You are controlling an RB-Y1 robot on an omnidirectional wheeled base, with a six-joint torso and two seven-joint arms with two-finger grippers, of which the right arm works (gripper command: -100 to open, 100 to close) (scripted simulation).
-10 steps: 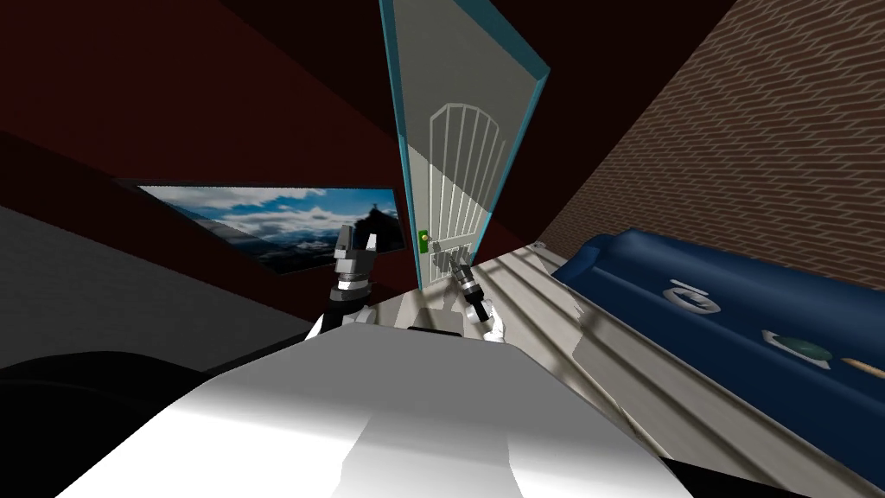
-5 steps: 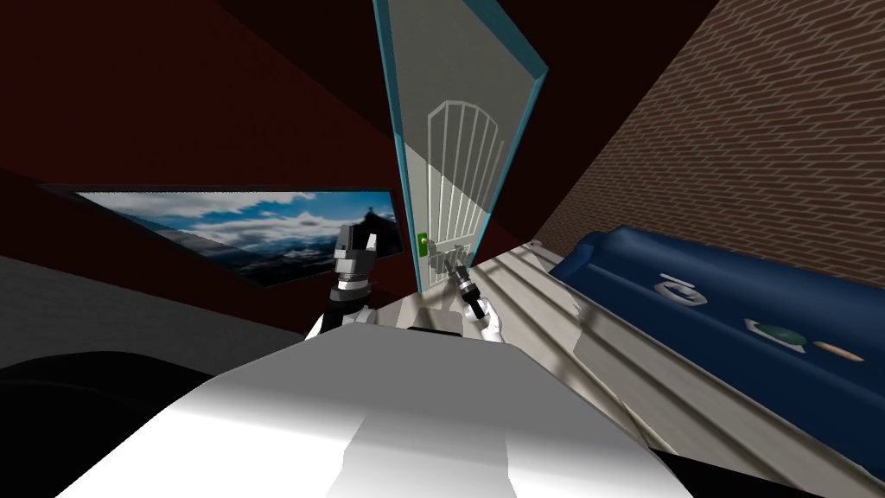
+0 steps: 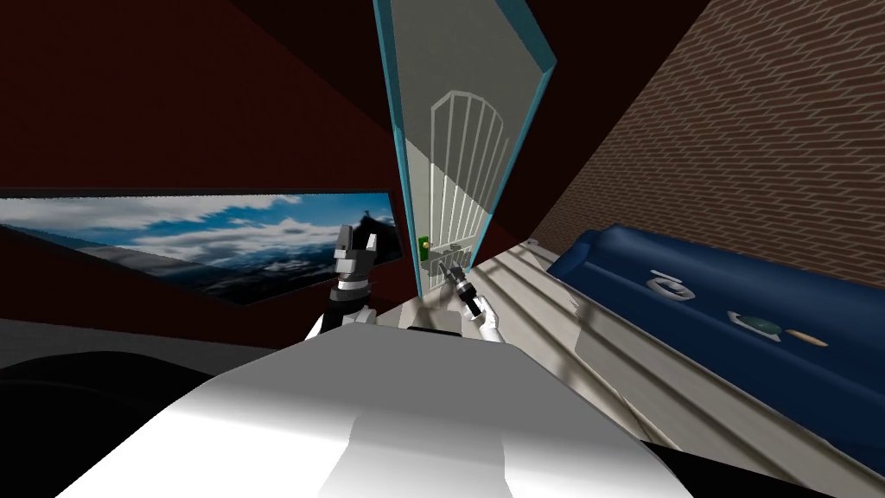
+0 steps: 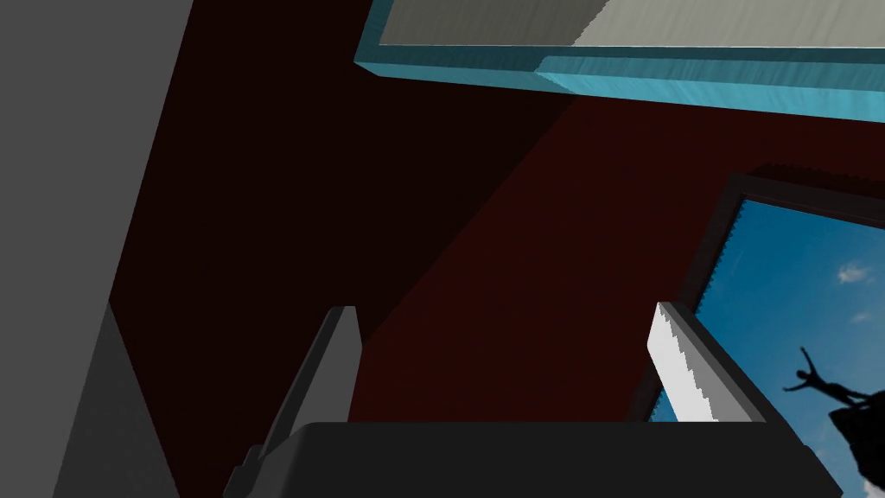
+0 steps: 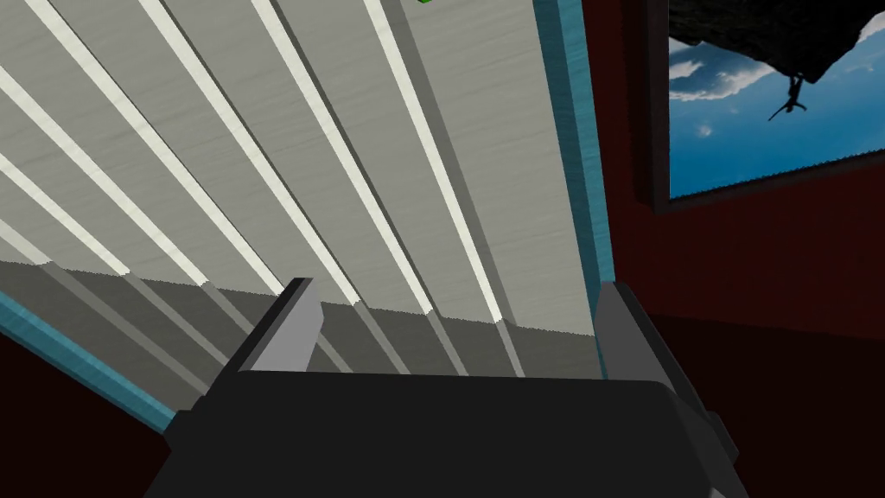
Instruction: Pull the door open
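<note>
The right hand (image 5: 454, 333) is seen spread wide, its 2 fingers (image 5: 289, 324) apart with nothing gripped between them. The pale grey slatted door (image 5: 285, 156) lies just ahead of them — contact cannot be judged — and its teal edge (image 5: 570, 164) is found beside 1 finger. In the head view this hand is placed low on the door, just beside a small green fitting (image 3: 424, 248). The left hand (image 3: 359, 235) is held raised beside the door, fingers likewise apart and empty. A blue sofa (image 3: 691, 251) is shown along the brick wall (image 3: 760, 147).
</note>
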